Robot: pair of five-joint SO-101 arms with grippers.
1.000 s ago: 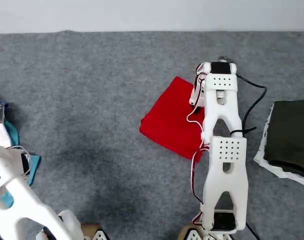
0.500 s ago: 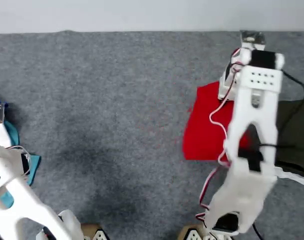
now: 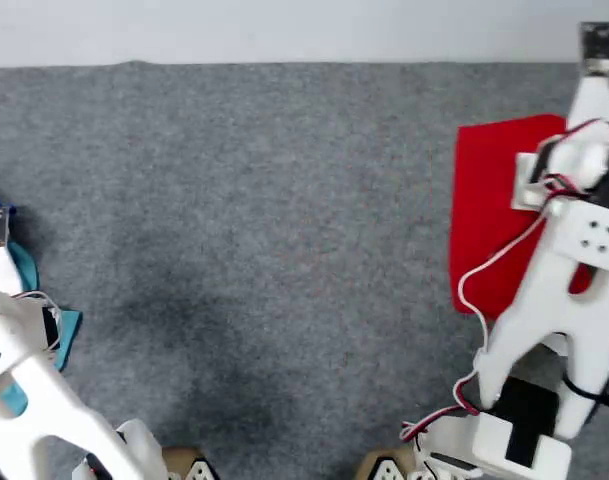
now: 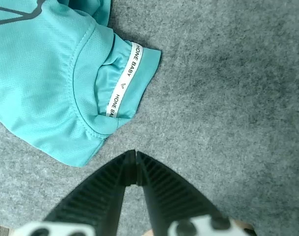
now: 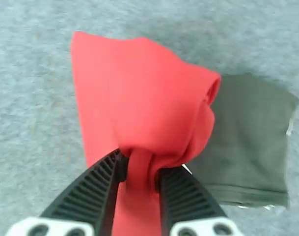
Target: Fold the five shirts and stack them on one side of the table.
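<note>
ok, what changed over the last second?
The right gripper, shut on the red shirt, swung it from mid-table toward the right edge, so in the high view it now covers the dark green shirt. The left arm and teal shirt stayed put.

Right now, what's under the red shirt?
The red shirt, pinched in the right gripper, overlaps one edge of a green shirt lying on the table. How far the green shirt runs beneath it, and whether they touch, is hidden by the red cloth.
</note>
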